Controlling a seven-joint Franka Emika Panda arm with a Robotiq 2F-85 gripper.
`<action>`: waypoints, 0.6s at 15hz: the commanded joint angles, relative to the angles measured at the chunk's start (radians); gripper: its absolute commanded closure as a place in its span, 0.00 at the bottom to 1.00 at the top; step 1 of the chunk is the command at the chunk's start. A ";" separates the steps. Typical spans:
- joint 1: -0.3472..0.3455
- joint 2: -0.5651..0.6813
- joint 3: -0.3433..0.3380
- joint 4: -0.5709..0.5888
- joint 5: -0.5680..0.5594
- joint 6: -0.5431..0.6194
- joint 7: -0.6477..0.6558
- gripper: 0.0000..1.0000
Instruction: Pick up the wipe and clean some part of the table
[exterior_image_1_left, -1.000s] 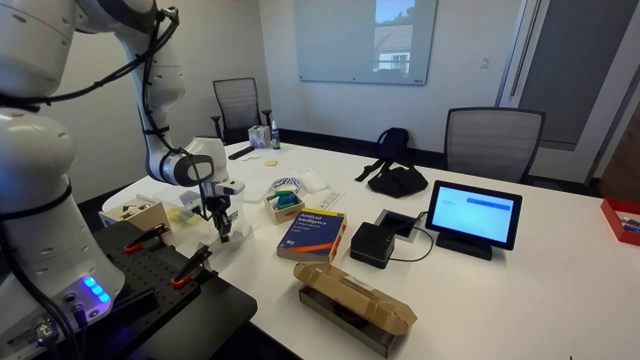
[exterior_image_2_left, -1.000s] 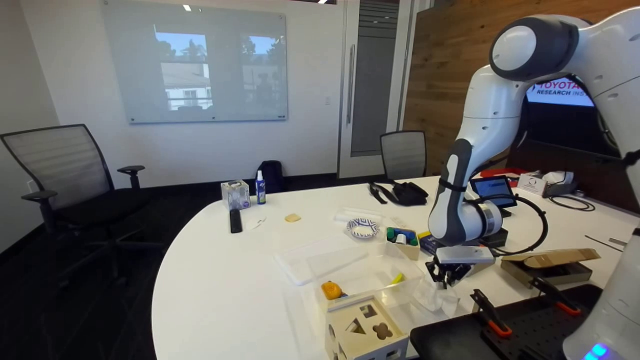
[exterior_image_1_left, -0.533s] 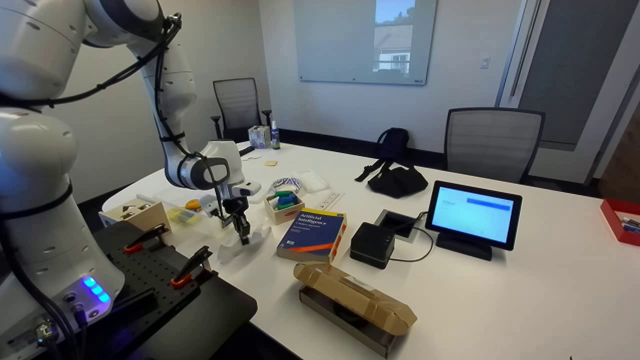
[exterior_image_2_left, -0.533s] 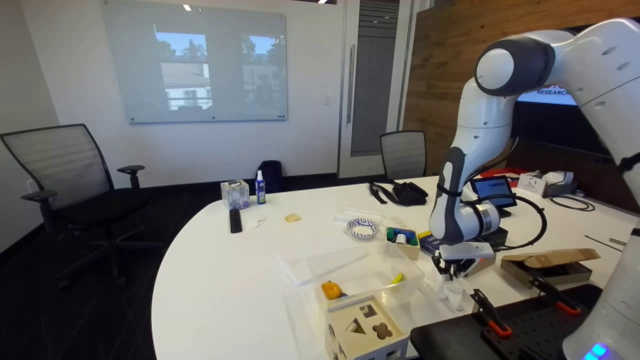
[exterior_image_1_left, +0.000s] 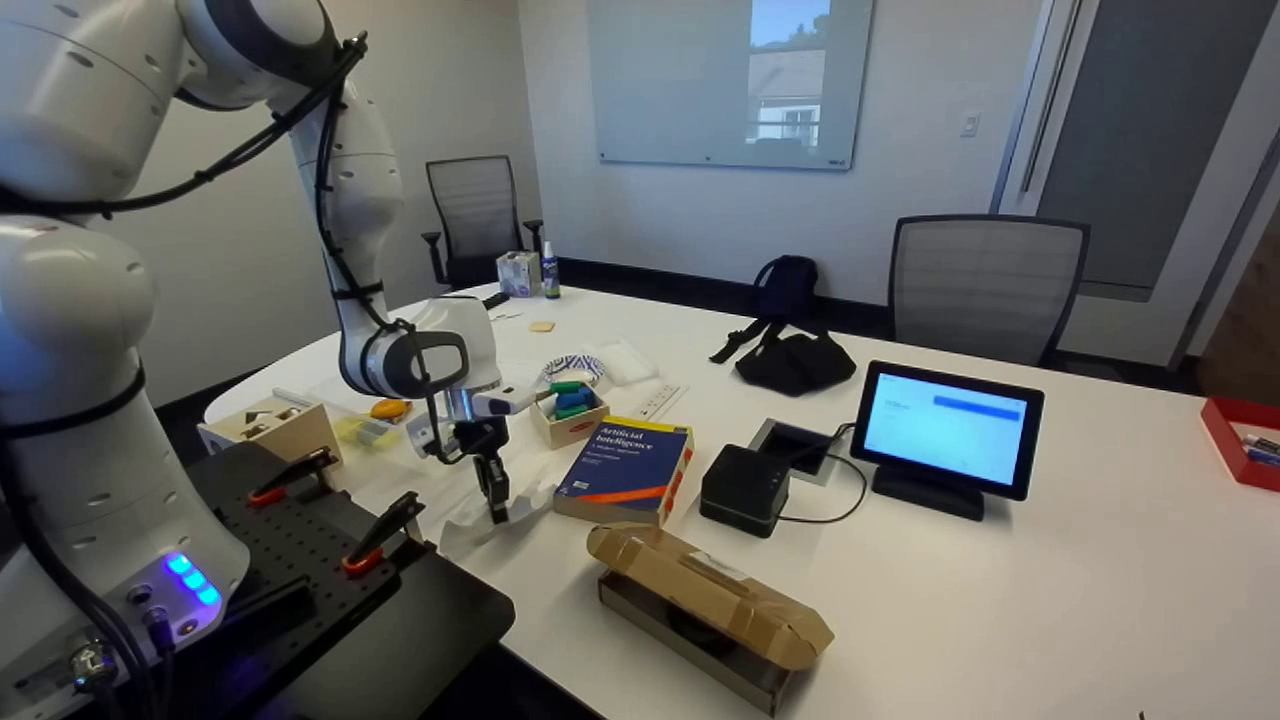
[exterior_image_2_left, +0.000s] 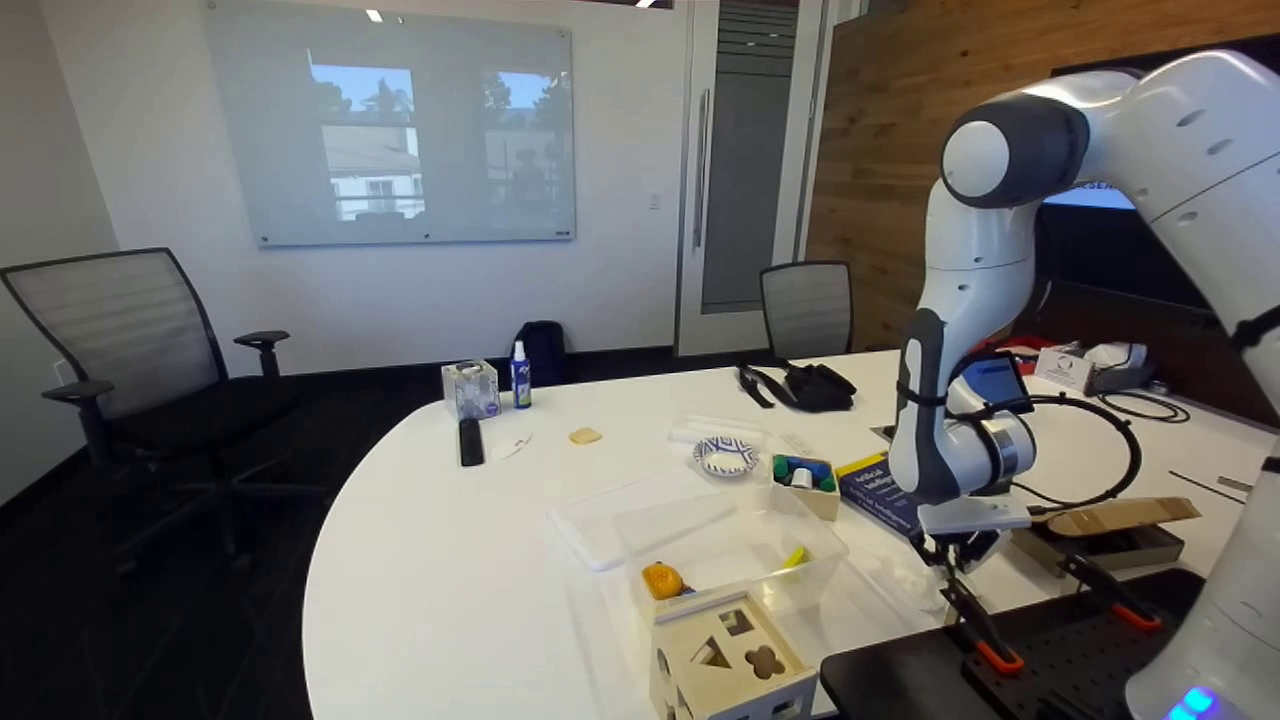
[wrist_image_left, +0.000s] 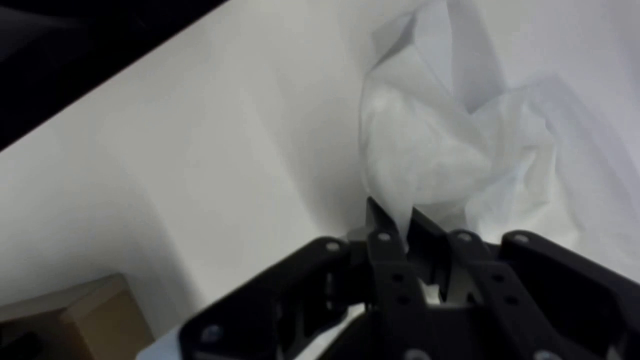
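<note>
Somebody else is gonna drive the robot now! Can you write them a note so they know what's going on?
The black two-fingered gripper is shut on the thin, crumpled white wipe.
Where: the wipe is low by the edge of the big smooth white table, between the black bench top and the thick blue book; whether it touches the table is hard to tell.
Done: wipe gripped.
Left: probably rub it over some part of the table; I can't tell whether any spot is wiped. Maybe watch the book and the long brown cardboard box close by.
</note>
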 joint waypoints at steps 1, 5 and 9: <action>-0.034 -0.056 0.086 -0.070 0.004 -0.006 -0.025 0.98; -0.059 -0.080 0.216 -0.100 0.012 0.013 -0.019 0.98; -0.042 -0.052 0.244 -0.057 0.023 0.034 0.000 0.98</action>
